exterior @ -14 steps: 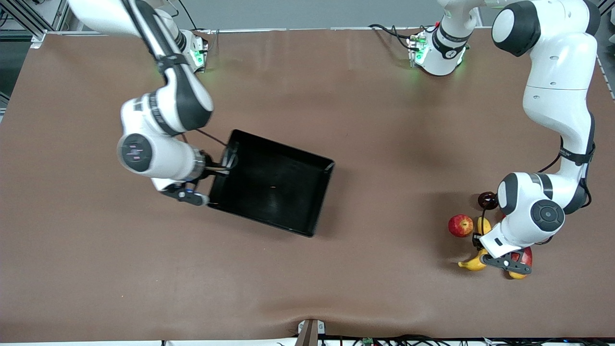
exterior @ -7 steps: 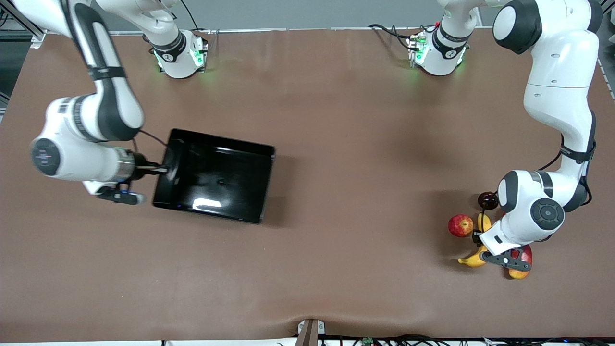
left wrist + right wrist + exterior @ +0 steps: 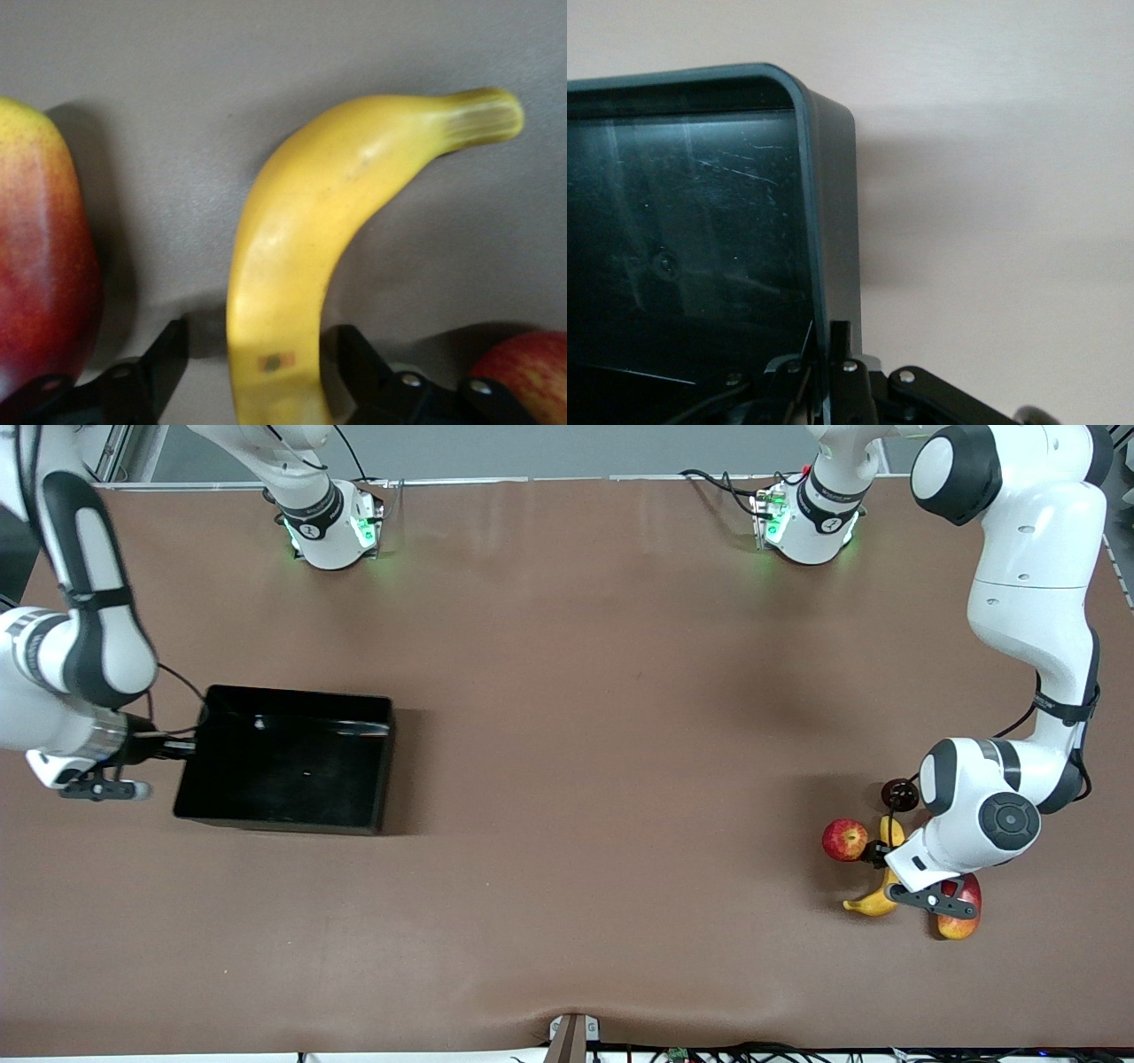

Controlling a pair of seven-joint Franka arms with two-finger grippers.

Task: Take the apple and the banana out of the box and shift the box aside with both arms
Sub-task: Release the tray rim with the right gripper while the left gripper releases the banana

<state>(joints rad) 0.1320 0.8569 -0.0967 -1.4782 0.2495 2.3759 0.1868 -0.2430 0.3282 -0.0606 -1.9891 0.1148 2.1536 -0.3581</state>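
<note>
Between the left jaws (image 3: 266,390) — apart — curves a yellow banana (image 3: 301,266); right jaws (image 3: 824,354) clamp the glossy black box (image 3: 283,762).

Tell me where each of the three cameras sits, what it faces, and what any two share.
Front view: high across the table, facing both arms; tray, banana and apple visible.
Left wrist view: on the left arm, looking down past the left gripper, its jaws open either side of the banana.
Right wrist view: on the right arm, right gripper clamped on the tray wall.
Shared: front and left wrist views both show banana and apple.
</note>
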